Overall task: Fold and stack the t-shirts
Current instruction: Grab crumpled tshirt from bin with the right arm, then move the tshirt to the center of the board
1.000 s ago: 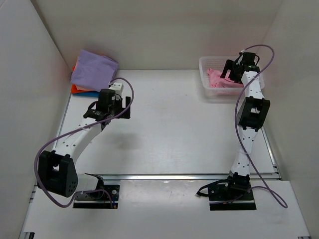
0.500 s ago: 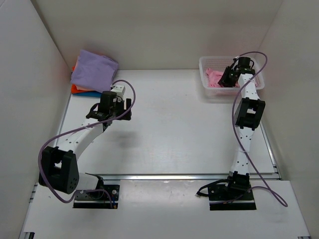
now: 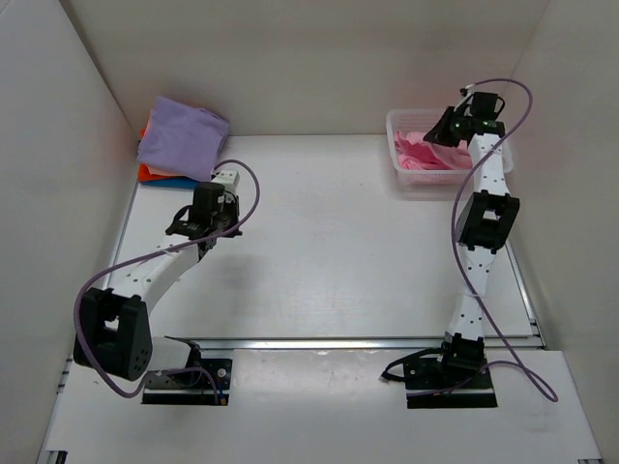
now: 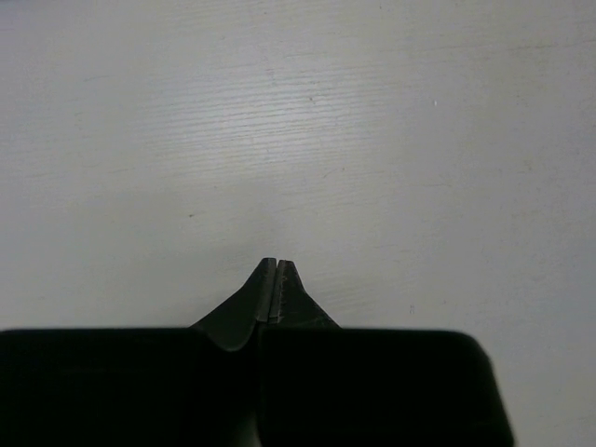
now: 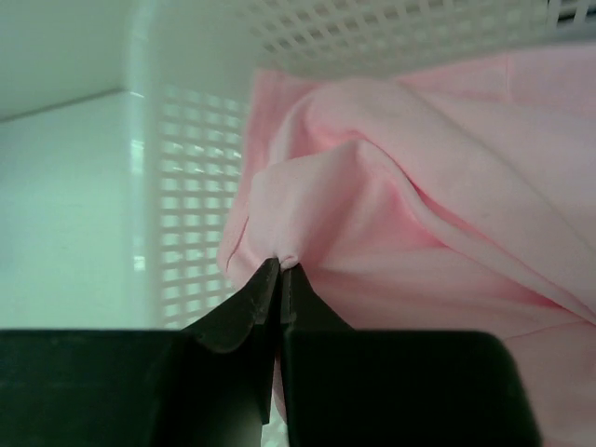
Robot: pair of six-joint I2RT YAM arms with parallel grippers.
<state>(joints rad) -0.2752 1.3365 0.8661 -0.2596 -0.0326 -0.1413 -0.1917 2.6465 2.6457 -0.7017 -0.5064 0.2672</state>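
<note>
A crumpled light pink t-shirt (image 3: 418, 152) (image 5: 428, 186) lies in the white mesh basket (image 3: 398, 174) at the back right. My right gripper (image 3: 445, 133) (image 5: 282, 265) is shut on a small pinch of that pink cloth inside the basket. A folded lavender t-shirt (image 3: 182, 135) tops a stack at the back left, with an orange one (image 3: 147, 173) showing under it. My left gripper (image 3: 201, 224) (image 4: 274, 264) is shut on nothing, its tips together over bare white table, a little in front of the stack.
White walls close in the table (image 3: 329, 242) on the left, back and right. The basket's mesh wall (image 5: 191, 196) stands just left of the right gripper. A metal rail (image 3: 338, 343) runs along the near edge.
Both grippers went from open to shut. The right one dipped into the basket and closed on the pink cloth. The left one sank slightly and closed empty.
</note>
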